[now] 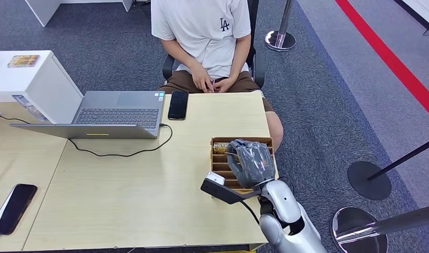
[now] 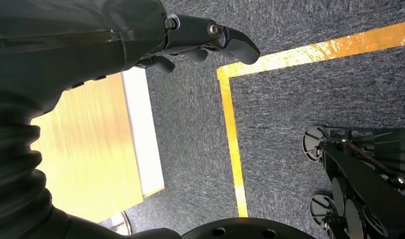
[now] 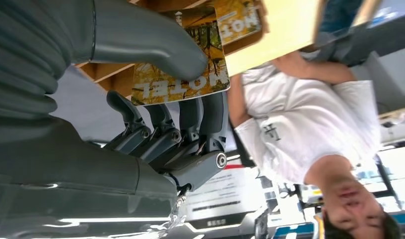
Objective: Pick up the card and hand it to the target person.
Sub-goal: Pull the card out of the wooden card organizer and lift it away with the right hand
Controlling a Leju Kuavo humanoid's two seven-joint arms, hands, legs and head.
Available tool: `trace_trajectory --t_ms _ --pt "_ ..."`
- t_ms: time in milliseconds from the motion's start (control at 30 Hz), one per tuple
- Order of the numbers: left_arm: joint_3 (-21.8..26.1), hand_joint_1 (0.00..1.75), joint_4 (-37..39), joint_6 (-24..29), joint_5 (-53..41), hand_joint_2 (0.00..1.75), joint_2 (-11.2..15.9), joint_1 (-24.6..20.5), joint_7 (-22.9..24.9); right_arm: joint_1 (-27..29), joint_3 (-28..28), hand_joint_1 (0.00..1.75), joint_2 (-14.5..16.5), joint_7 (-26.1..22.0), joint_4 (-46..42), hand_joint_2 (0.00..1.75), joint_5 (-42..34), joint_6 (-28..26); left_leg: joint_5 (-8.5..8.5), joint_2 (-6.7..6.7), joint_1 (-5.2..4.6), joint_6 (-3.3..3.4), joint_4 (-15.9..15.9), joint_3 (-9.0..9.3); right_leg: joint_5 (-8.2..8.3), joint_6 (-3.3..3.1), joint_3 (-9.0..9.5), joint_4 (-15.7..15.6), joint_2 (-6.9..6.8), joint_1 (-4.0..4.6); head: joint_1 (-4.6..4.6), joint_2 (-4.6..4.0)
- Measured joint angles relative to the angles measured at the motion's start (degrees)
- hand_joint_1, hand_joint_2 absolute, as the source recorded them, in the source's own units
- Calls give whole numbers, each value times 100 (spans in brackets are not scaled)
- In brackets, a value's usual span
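Right hand at the card box, pinching one card.
The card sits between the thumb on its printed face and the darker fingers behind it, its far edge clear of the box. Judgement: keep the pinch firm, then carry toward the seated person beyond the fingertips. Left hand hangs over the floor, holding nothing, fingers loosely curled.
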Motion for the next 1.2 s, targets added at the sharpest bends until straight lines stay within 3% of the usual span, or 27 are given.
trace_trajectory --t_ms 333,767,1033,1200 --pt "0 0 0 -7 -23 175 -1 -5 0 -490 -79 150 2 -1481 -54 175 -2156 80 1 0 0 0 0 -1 1 1 2 0 0 0 0 0" --pt "0 0 1 -38 -102 175 -1 -32 -8 -1409 -242 150 458 -1839 854 175 -2676 -306 1 1 1 0 0 -7 0 0 -4 3 1 0 -1 0" --pt "-3 0 1 -51 -244 175 -5 -49 36 -2373 -504 150 904 -2081 2514 175 -2878 -1282 6 0 1 2 1 -6 2 0 -2 3 1 0 -1 0" --pt "-7 0 1 -52 -295 175 -7 -59 28 -2653 -574 150 1008 -2179 3175 175 -2967 -1431 6 0 1 2 1 -8 1 0 -4 4 1 0 -1 0"
